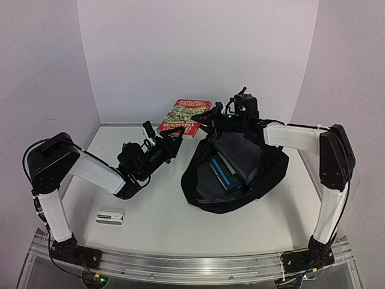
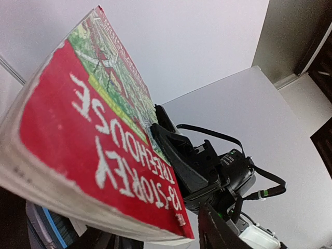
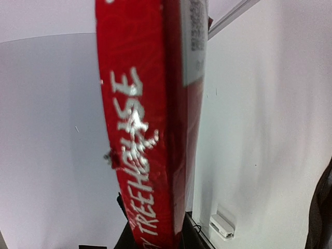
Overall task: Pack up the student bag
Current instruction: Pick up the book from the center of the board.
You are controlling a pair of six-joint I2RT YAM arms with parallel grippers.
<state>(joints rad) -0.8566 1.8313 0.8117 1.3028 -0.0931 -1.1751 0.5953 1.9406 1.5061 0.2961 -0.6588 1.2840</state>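
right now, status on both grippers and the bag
Right gripper shut on red book. Left gripper at book's edge, grip unclear. Bag open, blue book inside. Nothing seen in the way.

top: high, behind, faces whole table (image 1: 168, 223) | both wrists: close-up, share red book (image 2: 78, 119)
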